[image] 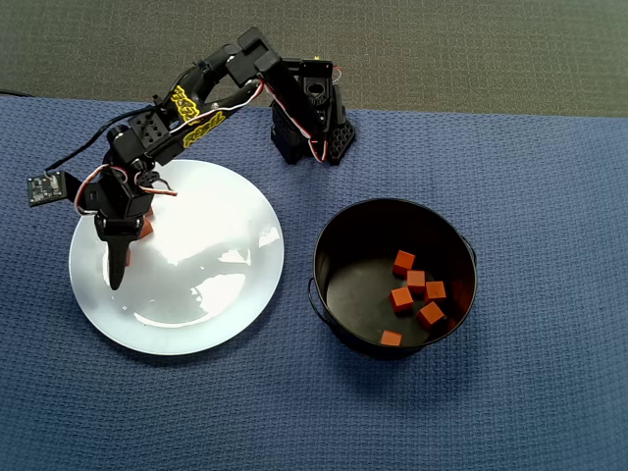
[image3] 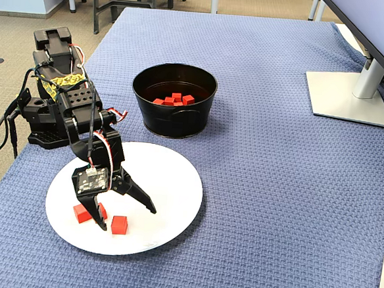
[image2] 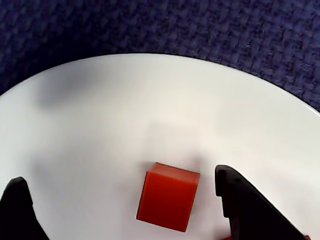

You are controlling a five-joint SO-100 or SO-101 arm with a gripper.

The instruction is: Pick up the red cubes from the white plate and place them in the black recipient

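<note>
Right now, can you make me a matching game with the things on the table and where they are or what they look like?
Things:
1. white plate
2. black pot
3. gripper
4. monitor stand

Places or states:
A. holds a heap of red cubes inside
B. stands at the far right of the blue cloth in the fixed view
C. jaws spread wide, down over the plate
D. lies nearest the fixed camera with a few red cubes on it

Pairs: 1-D, 2-A, 3-C, 4-B
</note>
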